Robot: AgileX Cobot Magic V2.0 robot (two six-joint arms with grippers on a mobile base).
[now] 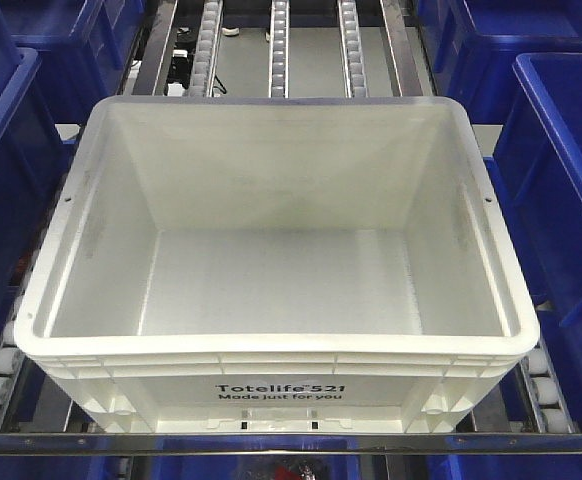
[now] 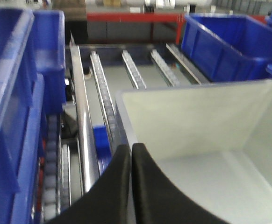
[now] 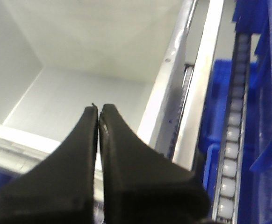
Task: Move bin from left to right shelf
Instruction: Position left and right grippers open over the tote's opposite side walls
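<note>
We see the white bin point(image 1: 151, 385) sitting upright and empty in the middle lane of the roller rack point(image 1: 396, 60). Its long front wall faces us and carries the black "Totelife 521" print point(image 1: 278, 389). Its front edge lies just behind the rack's metal front rail point(image 1: 291, 441). Dark blue totes point(image 1: 561, 180) stand close on both sides of it, and behind it three strips of small white roller wheels point(image 1: 279, 50) run on towards the back, bare of load. Only a sliver of the black right gripper shows in the front view, at the right edge. From the left wrist camera, the left gripper point(image 2: 131, 147) has its two black fingers pressed together with only a thin seam between them and nothing held. It hangs clear of the bin, pointing towards its left wall, next to the rack's side rail point(image 2: 82, 121). That picture is blurred, but the front view shows no fingertips at the rim. From the right wrist camera, the right gripper point(image 3: 98, 107) is likewise closed on nothing, its fingers meeting tip to tip. It is outside the bin, off its near right corner, with the near rim passing behind the fingers. A strip of white rollers point(image 3: 232, 140) and a blue tote wall point(image 3: 271, 93) lie just beyond that side.
</note>
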